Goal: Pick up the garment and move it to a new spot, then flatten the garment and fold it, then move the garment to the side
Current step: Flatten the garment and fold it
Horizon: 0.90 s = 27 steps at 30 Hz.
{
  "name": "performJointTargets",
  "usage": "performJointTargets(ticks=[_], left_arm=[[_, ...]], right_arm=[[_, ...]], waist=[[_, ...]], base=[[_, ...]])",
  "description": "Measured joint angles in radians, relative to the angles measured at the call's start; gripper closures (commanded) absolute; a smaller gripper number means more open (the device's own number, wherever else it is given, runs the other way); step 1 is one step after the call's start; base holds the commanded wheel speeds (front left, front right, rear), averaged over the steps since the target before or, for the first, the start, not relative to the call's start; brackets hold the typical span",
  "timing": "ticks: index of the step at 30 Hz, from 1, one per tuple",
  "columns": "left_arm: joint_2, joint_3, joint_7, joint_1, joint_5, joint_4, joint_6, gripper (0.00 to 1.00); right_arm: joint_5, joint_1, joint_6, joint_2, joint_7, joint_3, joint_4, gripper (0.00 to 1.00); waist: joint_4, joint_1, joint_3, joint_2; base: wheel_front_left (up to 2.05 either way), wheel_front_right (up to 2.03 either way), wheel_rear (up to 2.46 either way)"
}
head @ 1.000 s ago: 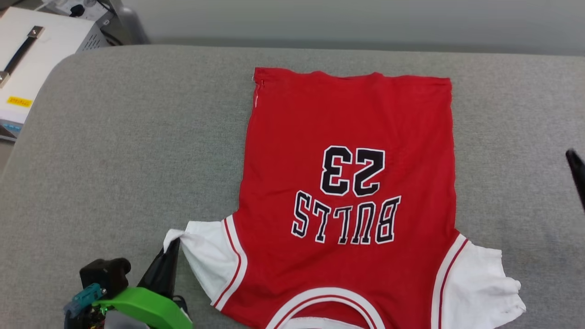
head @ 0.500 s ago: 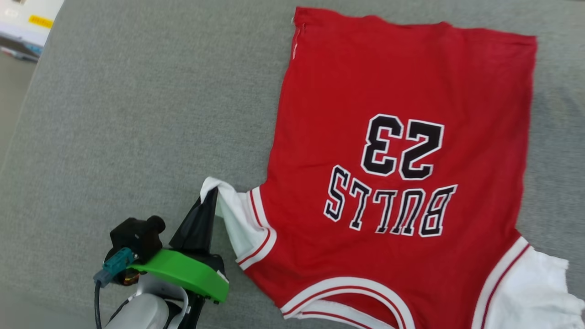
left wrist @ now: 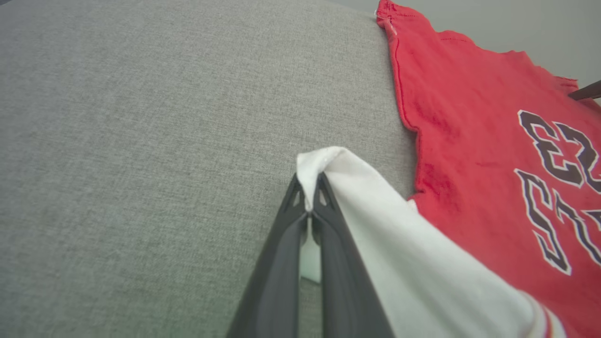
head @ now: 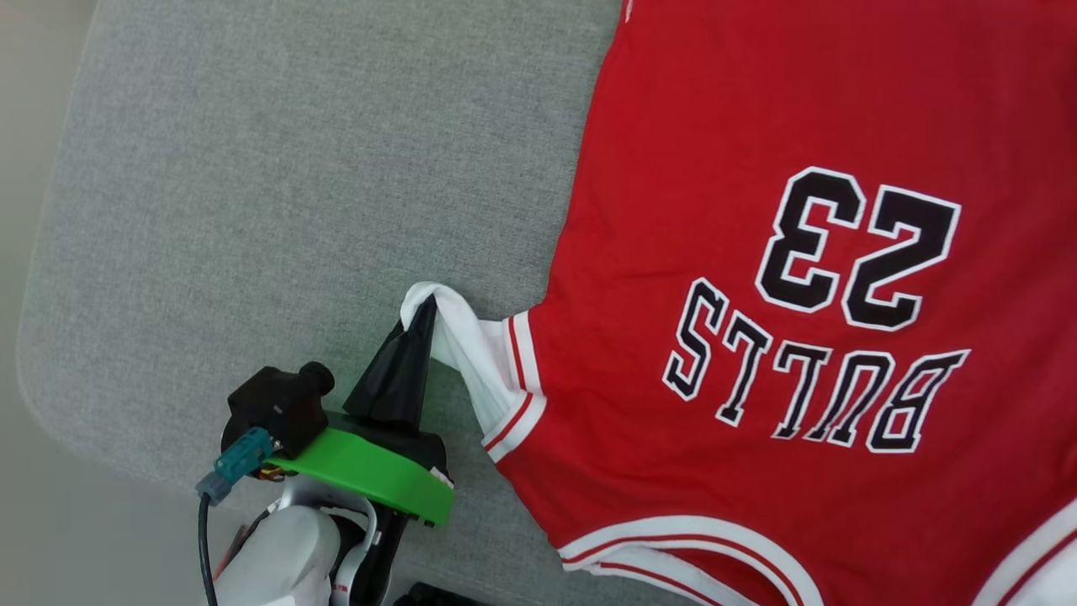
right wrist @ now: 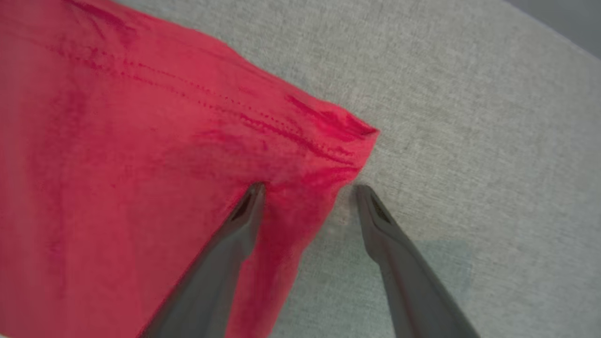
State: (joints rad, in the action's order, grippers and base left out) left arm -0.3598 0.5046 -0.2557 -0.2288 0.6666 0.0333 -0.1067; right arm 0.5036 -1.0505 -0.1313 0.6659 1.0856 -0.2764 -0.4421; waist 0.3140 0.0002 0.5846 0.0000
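Grey pad with the garment spread on it, print up and largely flat, collar toward the robot. Stage, by judgement: flattening (no fold made yet; the shift aside also remains). The left gripper is pinched shut on the tip of the white sleeve, raising it. The right gripper gapes wide astride a red hem corner, holding nothing. The head view cuts off the hem, collar and far sleeve.
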Motion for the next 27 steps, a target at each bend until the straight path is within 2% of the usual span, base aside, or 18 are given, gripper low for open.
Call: performJointTargets(ticks=[5,6,7,17,22,27], left_arm=[[0.015,-0.024,0.0,0.0,-0.015,-0.013,0.011,1.0],[0.016,-0.03,0.0,0.001,-0.017,-0.015,0.013,1.0],[0.015,-0.036,0.0,0.002,-0.018,-0.017,0.014,1.0],[0.011,-0.056,0.0,0.035,-0.024,-0.042,0.013,1.0],[-0.012,-0.063,0.005,0.074,-0.023,-0.051,-0.002,1.0],[-0.038,-0.078,0.02,0.127,-0.016,-0.048,-0.026,1.0]], right_arm=[[0.027,0.003,0.001,0.033,0.018,-0.002,-0.012,0.0],[0.034,0.003,0.001,0.037,0.019,0.0,-0.01,0.64],[0.038,0.003,0.001,0.04,0.016,0.0,-0.008,1.0],[0.101,0.048,0.001,0.038,-0.144,-0.028,0.008,1.0],[0.168,0.109,0.001,0.089,-0.228,-0.055,0.072,1.0],[0.245,0.234,0.001,0.168,-0.297,-0.062,0.157,1.0]], waist=[[0.025,-0.0002,0.031,0.0],[0.027,-0.0002,0.032,0.0],[0.027,-0.0002,0.032,0.0],[-0.002,-0.0001,-0.036,0.0],[-0.02,-0.0001,-0.1,0.0],[-0.049,-0.0001,-0.173,0.0]], base=[[0.0,0.0,0.0],[0.0,0.0,0.0],[0.0,0.0,0.0],[0.0,0.0,0.0],[0.0,0.0,0.0],[0.0,0.0,0.0]])
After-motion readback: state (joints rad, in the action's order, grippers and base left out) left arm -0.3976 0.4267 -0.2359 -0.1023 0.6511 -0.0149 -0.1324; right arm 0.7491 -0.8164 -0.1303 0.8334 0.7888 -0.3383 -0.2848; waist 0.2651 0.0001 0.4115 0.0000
